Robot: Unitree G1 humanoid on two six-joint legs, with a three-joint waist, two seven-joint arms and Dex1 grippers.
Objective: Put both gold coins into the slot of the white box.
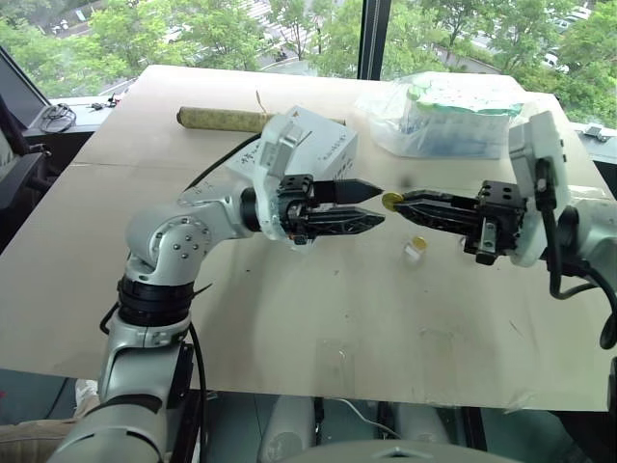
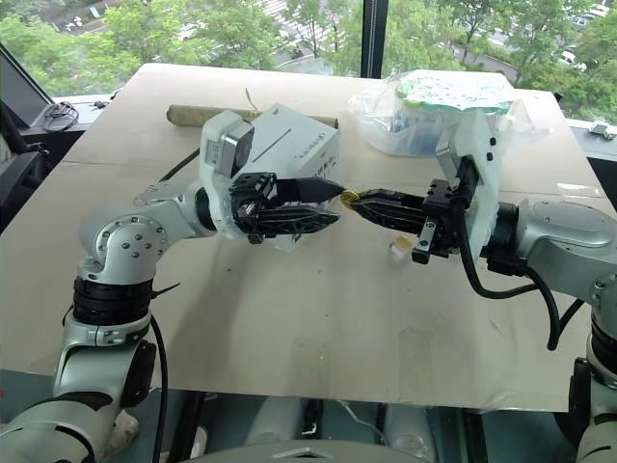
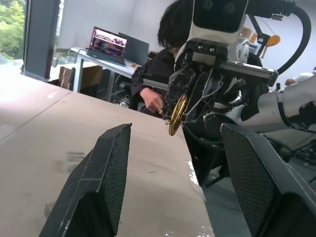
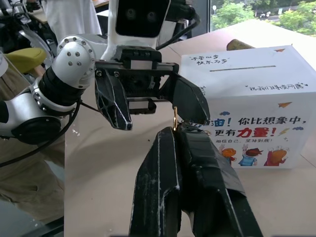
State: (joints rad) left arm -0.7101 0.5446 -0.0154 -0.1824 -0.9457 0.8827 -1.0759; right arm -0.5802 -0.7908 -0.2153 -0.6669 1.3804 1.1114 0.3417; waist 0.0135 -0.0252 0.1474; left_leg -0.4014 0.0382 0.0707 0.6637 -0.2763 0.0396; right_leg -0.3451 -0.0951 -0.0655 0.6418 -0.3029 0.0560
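My right gripper (image 1: 403,201) is shut on a gold coin (image 1: 391,201) and holds it on edge at its fingertips, above the table. Facing it tip to tip, my left gripper (image 1: 380,205) stands open; the coin (image 3: 177,114) hangs just past the gap between its fingers and touches neither. The second gold coin (image 1: 418,240) lies on the table below the right gripper. The white box (image 1: 328,145) stands behind the left gripper, with its thin dark slot (image 4: 242,68) on the top face.
A clear plastic bag (image 1: 443,116) with green-white contents lies at the back right. A cardboard roll (image 1: 222,118) lies behind the box. A tiny clear block (image 1: 413,254) sits next to the second coin. A person (image 3: 158,74) sits beyond the table's edge.
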